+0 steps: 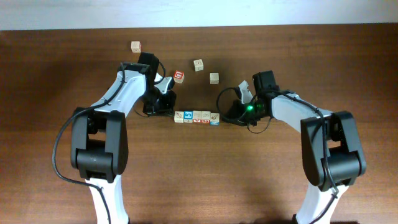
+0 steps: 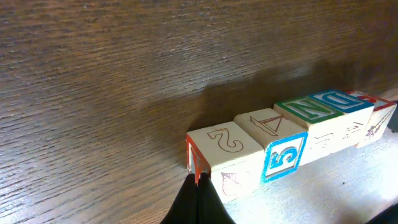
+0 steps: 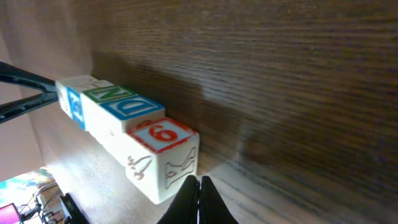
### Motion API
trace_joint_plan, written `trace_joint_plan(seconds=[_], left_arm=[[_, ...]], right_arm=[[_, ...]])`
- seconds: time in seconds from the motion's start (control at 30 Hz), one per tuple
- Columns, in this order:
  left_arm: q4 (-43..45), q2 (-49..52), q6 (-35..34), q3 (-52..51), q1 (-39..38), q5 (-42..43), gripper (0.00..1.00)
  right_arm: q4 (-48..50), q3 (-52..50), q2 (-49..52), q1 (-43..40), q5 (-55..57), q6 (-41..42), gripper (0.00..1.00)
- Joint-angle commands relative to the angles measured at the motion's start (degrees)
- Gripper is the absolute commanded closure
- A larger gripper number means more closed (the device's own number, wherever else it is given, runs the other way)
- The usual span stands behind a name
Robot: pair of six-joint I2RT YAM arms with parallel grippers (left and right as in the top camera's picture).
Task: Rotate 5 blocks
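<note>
At centre of the surface (image 1: 280, 186), five blocks (image 1: 196, 117) side by side in one touching row, clamped endwise between left gripper (image 1: 169, 113) and right gripper (image 1: 226, 118), both closed on nothing, tips against the row's ends. Probably lined up but not yet turned. Four spare blocks (image 1: 198, 65) scattered upper middle.

I read: first block (image 2: 225, 148) 2 | second block (image 2: 281, 142) 5 | third block (image 2: 311, 114) N | fourth block (image 2: 342, 104) D | last block (image 3: 163, 144) 9, K side
</note>
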Motion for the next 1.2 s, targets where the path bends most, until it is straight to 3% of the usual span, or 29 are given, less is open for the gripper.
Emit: trace_joint_plan(seconds=[0.0,1.17], left_arm=[[0.1,-1.1,-0.5,-0.3,0.0,0.8,1.0],[0.1,-1.1,-0.5,-0.3,0.0,0.8,1.0]], right_arm=[[2.1,0.4,1.6,1.6,-0.9,0.2,0.95],[3.7,1.7,-1.4,4.5,-5.6,-2.0,0.95]])
